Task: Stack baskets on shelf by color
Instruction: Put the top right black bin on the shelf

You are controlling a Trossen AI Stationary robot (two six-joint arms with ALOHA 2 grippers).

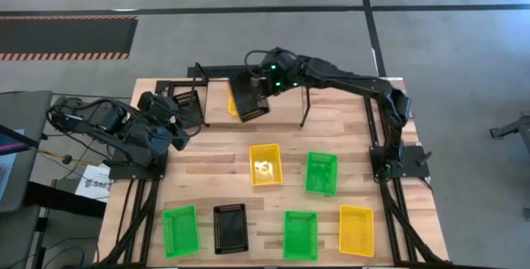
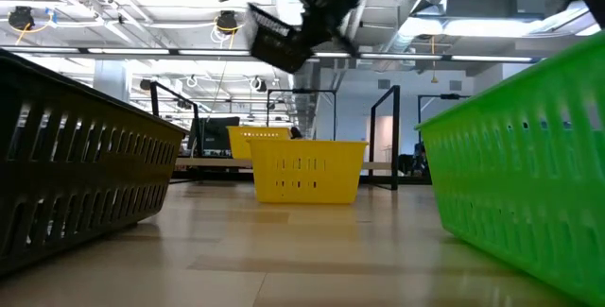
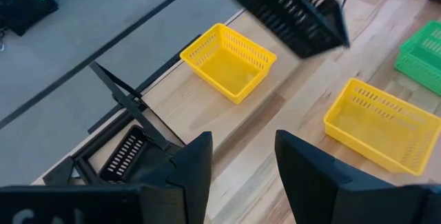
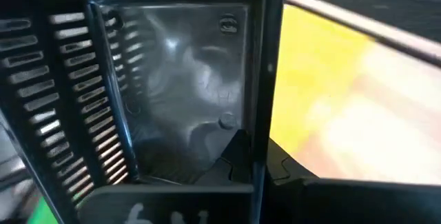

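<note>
My right gripper (image 1: 265, 84) is shut on a black basket (image 1: 251, 99) and holds it in the air over the shelf (image 1: 217, 69) at the table's far side. In the low view the basket (image 2: 274, 38) hangs tilted, high above the wood. A yellow basket (image 3: 227, 62) stands on its bottom on the shelf, partly hidden under the held one in the high view. Another black basket (image 3: 126, 154) sits at the shelf's left end. My left gripper (image 3: 241, 172) waits open and empty at the far left (image 1: 178, 134). My right gripper holds the black basket by the rim of one wall (image 4: 265, 93), one finger (image 4: 238, 155) inside the basket and one outside. The fingers slant down from the table's right. The basket is lifted clear and tilted, its open side turned toward the gripper.
Loose baskets stand on the tabletop: a yellow one (image 1: 266, 163) and a green one (image 1: 321, 172) in the middle. Along the near edge are a green (image 1: 180, 230), a black (image 1: 230, 228), a green (image 1: 301, 234) and a yellow (image 1: 356, 229) basket. The shelf's black upright (image 1: 305, 108) stands under my right arm.
</note>
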